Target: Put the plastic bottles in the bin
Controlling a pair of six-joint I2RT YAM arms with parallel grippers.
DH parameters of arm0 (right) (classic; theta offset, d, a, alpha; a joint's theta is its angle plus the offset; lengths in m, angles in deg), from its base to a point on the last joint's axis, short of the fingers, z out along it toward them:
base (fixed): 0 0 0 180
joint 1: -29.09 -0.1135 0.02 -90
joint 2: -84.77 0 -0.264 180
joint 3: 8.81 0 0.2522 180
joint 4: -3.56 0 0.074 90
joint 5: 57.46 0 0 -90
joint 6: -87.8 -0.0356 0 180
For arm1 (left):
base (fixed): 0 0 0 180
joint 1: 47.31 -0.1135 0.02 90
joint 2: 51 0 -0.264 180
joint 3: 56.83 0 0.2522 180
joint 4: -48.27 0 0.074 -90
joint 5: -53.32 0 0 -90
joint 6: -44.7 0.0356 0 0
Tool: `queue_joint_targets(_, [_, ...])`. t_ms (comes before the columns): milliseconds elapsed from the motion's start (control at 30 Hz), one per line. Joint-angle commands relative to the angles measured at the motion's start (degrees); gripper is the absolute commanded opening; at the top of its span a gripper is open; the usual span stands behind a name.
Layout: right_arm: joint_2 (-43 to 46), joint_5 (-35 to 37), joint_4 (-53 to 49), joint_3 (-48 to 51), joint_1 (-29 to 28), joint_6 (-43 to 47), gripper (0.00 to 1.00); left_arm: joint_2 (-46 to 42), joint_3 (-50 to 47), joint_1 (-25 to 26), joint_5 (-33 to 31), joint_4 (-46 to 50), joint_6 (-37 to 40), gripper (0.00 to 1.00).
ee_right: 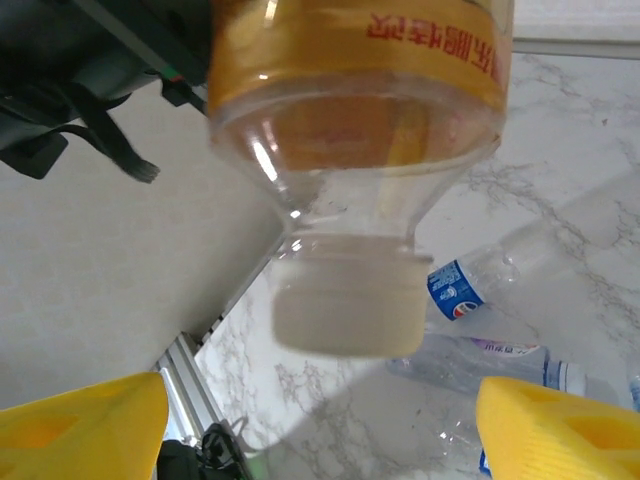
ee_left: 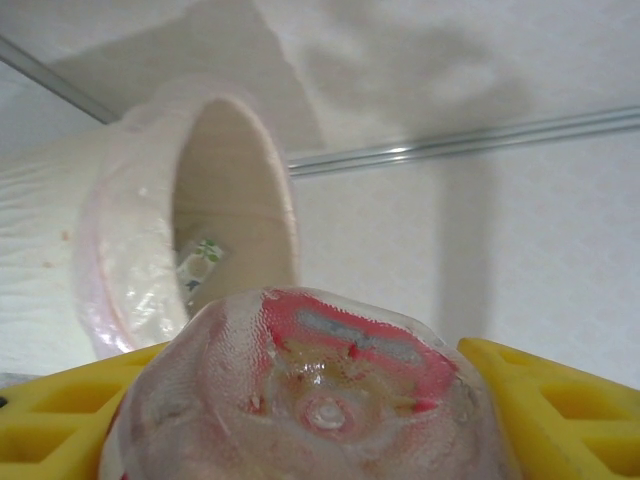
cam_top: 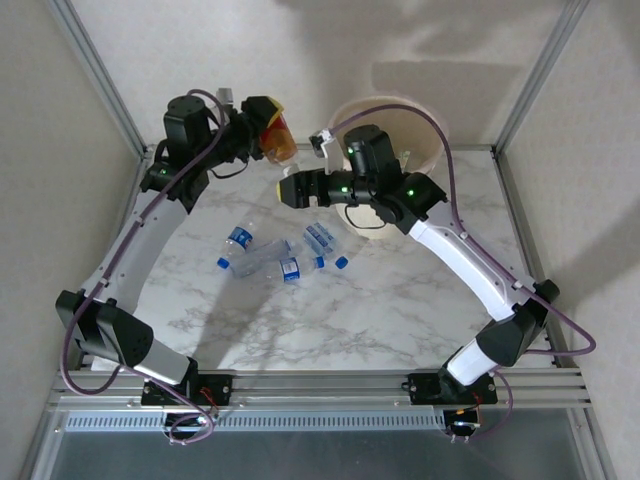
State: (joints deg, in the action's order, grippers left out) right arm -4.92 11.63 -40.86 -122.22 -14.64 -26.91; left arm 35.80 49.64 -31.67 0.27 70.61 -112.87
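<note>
Top external view: the marble table [cam_top: 400, 300] bears the cream bin [cam_top: 425, 120] at its far side, partly behind the right arm (a pinkish liner shows from the left wrist). The left gripper [cam_top: 266, 118], raised to the left of the bin, clamps an orange-labelled bottle [cam_top: 282, 142] between yellow fingers [ee_left: 560, 400]. The right gripper [cam_top: 290, 188] hangs near that bottle, jaws spread wide and empty. Clear blue-capped bottles [cam_top: 280, 255] lie clustered on the table, close to the bin.
</note>
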Motion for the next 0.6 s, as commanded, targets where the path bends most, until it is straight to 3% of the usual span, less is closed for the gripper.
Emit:
queue_joint_targets(0, [-0.2, -0.1, 0.3, -2.4, 0.8, -0.2, 0.71, 0.8, 2.8, 1.0, 2.2, -1.5, -1.2, 0.64])
queue_joint_targets(167, [-0.4, 0.7, 0.1, -3.2, 1.5, -0.7, 0.53, 1.4, 3.7, 1.8, 2.7, 0.6, 0.6, 0.64])
queue_joint_targets(567, [0.4, 0.9, 0.7, -2.9, 2.5, -1.6, 0.3, 1.7, 5.0, 3.8, 3.7, 2.5, 3.3, 0.62])
